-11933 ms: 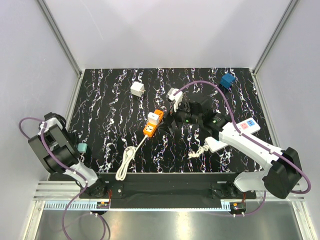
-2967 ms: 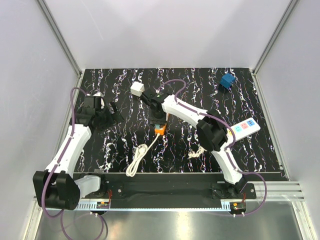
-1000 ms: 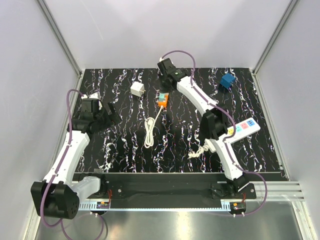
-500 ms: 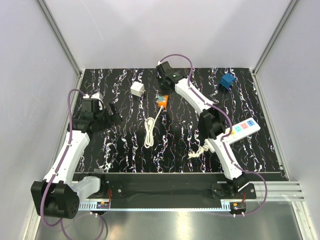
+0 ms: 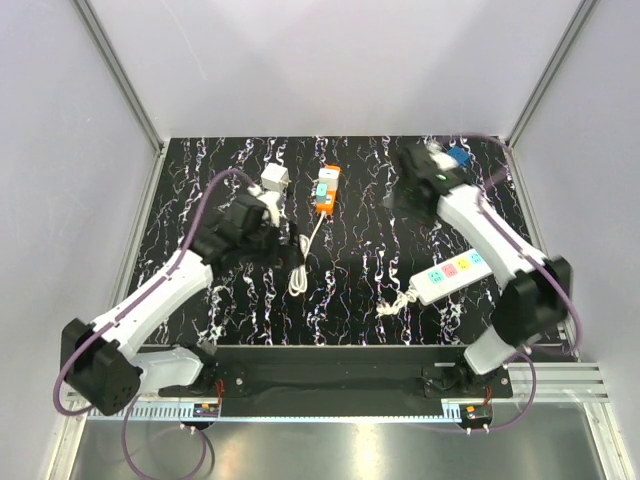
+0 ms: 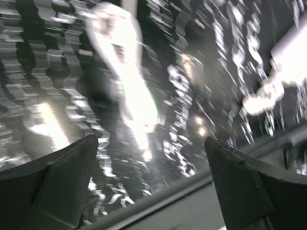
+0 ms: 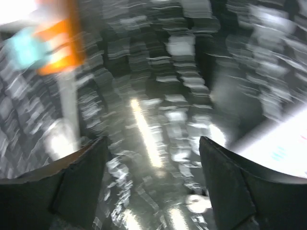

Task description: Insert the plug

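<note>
Your blue plug [image 5: 460, 158] sits at the far right corner of the bench [image 5: 360, 240], tucked just behind the end of your right arm [image 5: 490, 235]. It's partly hidden by the arm, and nothing is gripping it. Your right fingers [image 7: 81, 177] are spread wide with nothing between them (that wrist view is badly smeared). Beyond them you have the orange power strip at upper left and the white power strip [image 7: 288, 139] at the right edge. From above, the power strip lies angled near the right side, well apart from the blue plug, with its cord [image 5: 395, 300] bunched at its near-left end. Over on the other side, your left fingers [image 6: 62, 177] are apart too, and empty. The looped white cable [image 6: 129, 91] of the orange power strip lies on the bench beyond them. The white cube adapter [image 5: 275, 180] stands just past the tip of your left arm [image 5: 160, 295], near the orange power strip.
</note>
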